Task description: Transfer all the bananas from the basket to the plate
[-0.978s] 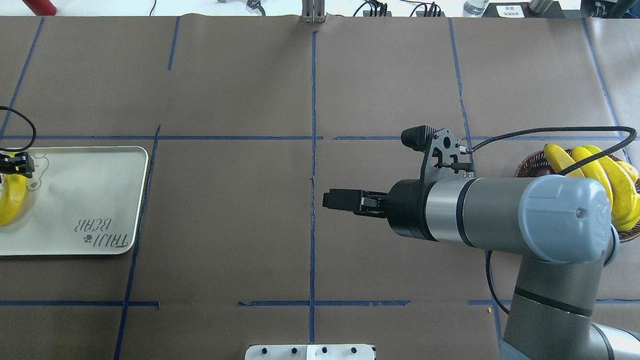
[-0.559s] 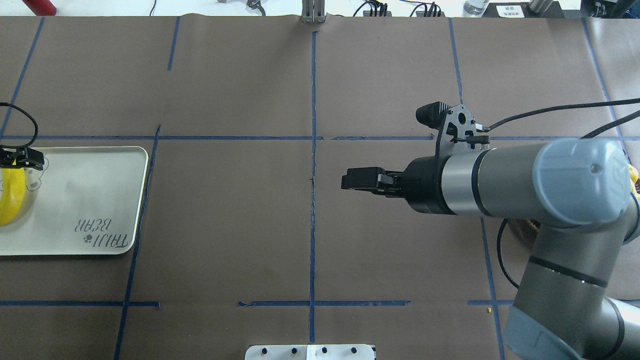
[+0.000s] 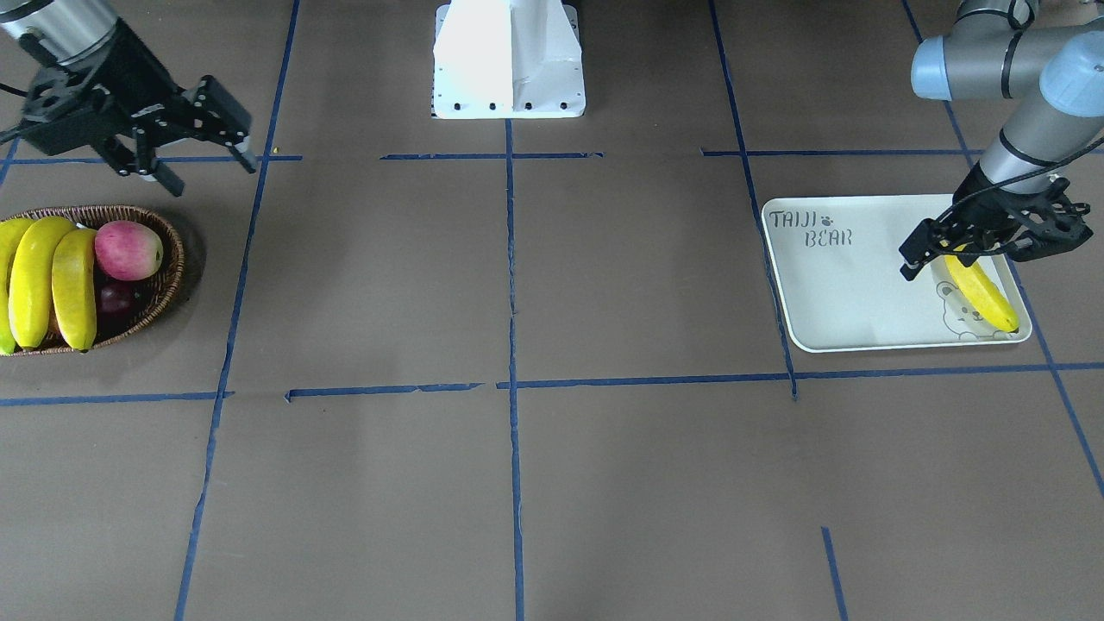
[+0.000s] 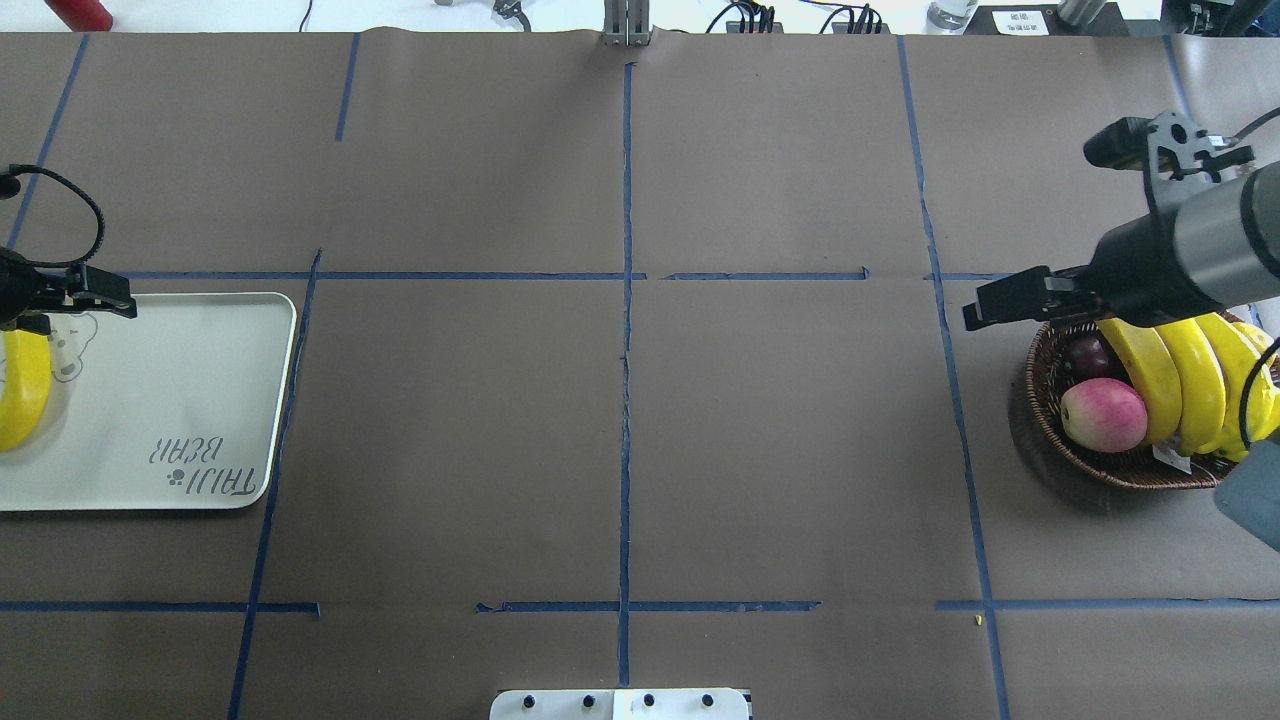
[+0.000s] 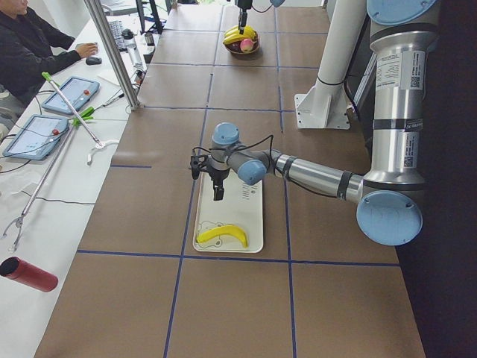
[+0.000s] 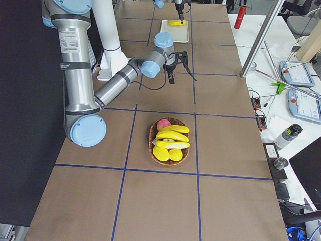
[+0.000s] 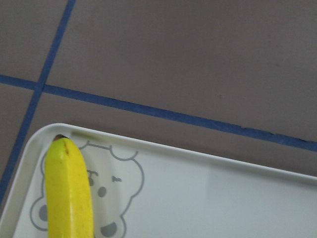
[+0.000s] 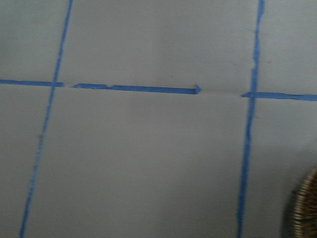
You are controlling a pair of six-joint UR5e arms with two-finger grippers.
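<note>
Surface (image 4: pixel 450 400): brown paper marked off by blue tape lines; carries everything below.
Plate (image 3: pixel 845 293): white tray on the robot's left side, printed with a bear face.
Basket (image 3: pixel 172 259): woven wicker on the robot's right side, well apart from the plate.
Bananas (image 3: pixel 34 276): three lie side by side in the basket, touching one another and overhanging the rim. They crowd together at one end; whether they are joined there cannot be told.
Banana on plate (image 3: pixel 983 297): one lies over the bear print along the plate's outer edge, so about a quarter of the task looks done.
Handling: probably light and fairly stiff, with smooth, curved skin that may slip. They likely bruise under a hard squeeze.
Hold point: best taken across the thick middle of the most exposed banana, jaws spanning its width and clear of its neighbours.
Right gripper (image 3: pixel 214 177): jaws wide apart and empty. It hangs raised beside the basket and touches nothing.
Left gripper (image 3: pixel 983 248): jaws apart and empty. It hovers over the plate above the delivered banana's end.
Apple (image 4: pixel 1103 415): pink-red, in the basket against the nearest banana; not to be moved.
</note>
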